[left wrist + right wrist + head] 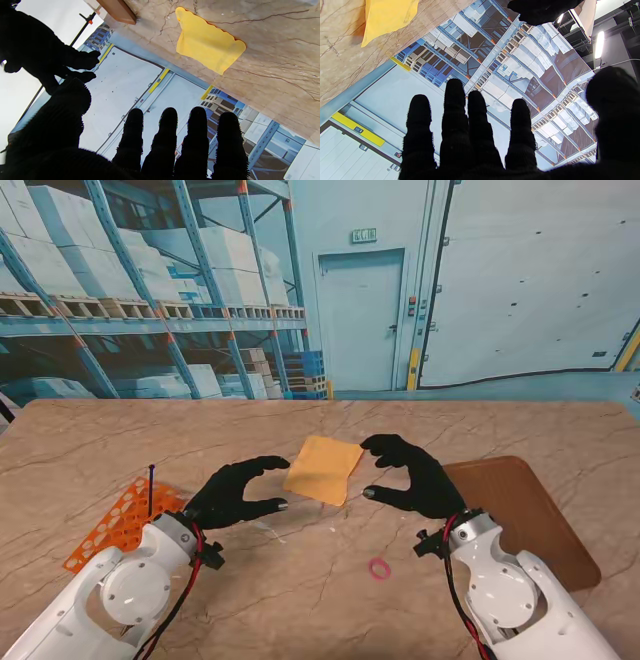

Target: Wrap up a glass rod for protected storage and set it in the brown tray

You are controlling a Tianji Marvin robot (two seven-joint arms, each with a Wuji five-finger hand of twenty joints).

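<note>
**Flanking the yellow cloth with both hands empty**

Starting at the bench's left edge, I see an orange rack (120,520). My left hand (235,492) hovers, fingers spread, holding nothing. Mid-bench lies the yellow cloth (323,469). My right hand (412,476) hovers likewise empty, beside the brown tray (530,515). I cannot make out the glass rod.

One yellow cloth (323,469) lies on the table (300,580). One brown tray (525,515) sits on it as well. There is one orange test-tube rack (115,525), and one thin dark rod (151,490) stands upright in it. One small pink ring (379,568), seemingly a rubber band, lies on the marble surface. Two robot hands are in view, the left robot hand (238,492) and the right robot hand (415,476), both gloved in black, each with five fingers spread and holding nothing.
</note>
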